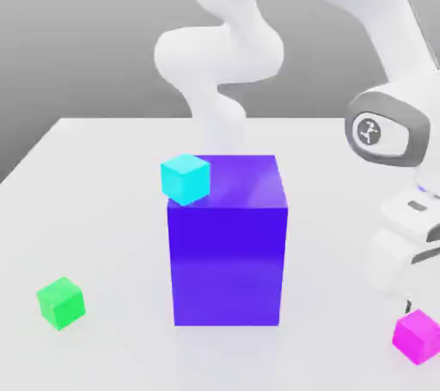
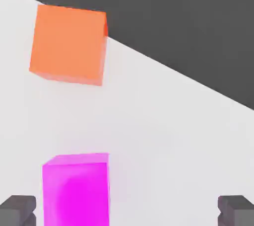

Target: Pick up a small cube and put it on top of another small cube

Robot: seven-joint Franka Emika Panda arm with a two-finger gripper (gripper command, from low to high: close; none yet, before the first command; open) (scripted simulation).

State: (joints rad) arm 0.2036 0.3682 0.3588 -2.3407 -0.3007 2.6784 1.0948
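While magenta cube [image 1: 418, 337] is awaiting pickup, end effector [image 2: 127, 210] is hanging wide open, empty, presumably for straddling it.
Green cube [image 1: 61, 303], toward table [image 1: 112, 209] edge at the exterior view's left, is likely serving as base.

magenta cube [image 2: 76, 194]: between open jaws [image 2: 127, 211] | orange cube [image 2: 68, 44]: near white table's edge [image 2: 163, 120]

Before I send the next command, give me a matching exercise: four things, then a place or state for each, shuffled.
1. small bright green cube
2. small cyan cube
3. small magenta cube
4. two-finger gripper

A. open, fingers apart
B. on top of the big blue-violet cube
C. on the table, nearest the exterior view's left edge
D. on the table, nearest the exterior view's right edge

Pairs: 1-C, 2-B, 3-D, 4-A
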